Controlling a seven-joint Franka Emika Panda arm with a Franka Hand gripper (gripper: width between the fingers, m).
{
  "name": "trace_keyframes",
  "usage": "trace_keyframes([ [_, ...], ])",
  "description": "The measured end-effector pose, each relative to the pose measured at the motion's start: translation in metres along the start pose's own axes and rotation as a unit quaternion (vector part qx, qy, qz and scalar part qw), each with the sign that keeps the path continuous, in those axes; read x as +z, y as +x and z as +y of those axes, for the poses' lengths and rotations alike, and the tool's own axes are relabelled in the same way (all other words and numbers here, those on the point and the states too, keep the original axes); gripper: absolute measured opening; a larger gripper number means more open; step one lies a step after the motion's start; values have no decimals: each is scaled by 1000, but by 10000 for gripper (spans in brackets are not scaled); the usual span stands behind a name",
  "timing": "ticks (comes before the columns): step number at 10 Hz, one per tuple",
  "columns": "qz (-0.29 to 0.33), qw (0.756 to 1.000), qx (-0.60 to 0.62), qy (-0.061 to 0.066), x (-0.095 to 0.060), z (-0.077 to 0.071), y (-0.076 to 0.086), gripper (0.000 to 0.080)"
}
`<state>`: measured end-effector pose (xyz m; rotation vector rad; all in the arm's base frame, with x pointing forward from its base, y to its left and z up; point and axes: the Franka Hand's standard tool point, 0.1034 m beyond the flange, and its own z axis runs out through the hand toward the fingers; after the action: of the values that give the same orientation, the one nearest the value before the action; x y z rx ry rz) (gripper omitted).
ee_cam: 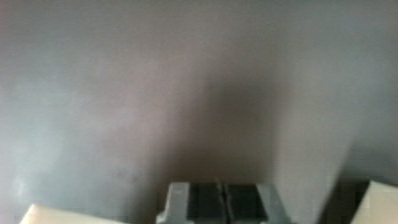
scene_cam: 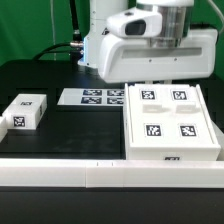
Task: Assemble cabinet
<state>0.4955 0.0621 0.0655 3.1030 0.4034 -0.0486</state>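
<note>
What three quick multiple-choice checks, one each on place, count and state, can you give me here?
1. Where is the block relative to the cabinet?
A. to the exterior view's left
B. on top of it
C. to the exterior view's right

2. How many tags show on the cabinet's top face?
A. two
B. four
C. six

3. The cabinet is:
A. lying flat on the table
B. lifted off it
C. tipped on one edge

Answers: 1 A, the block lies apart on that side. 2 B, they form two rows of two. 3 C, its top face slopes toward the exterior camera and it rests on its near edge.
</note>
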Motion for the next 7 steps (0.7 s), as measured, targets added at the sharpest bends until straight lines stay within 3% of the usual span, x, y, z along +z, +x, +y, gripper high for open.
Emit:
trace_keyframes([
  [1, -2, 1000, 0, 0, -3, 0, -1, 2],
  [2, -11, 1000, -1, 0, -15, -1, 1, 2],
  [5, -11, 1000, -1, 1, -10, -1, -1, 2],
  [7, -8, 1000, 2, 0, -15, -5, 1, 2],
])
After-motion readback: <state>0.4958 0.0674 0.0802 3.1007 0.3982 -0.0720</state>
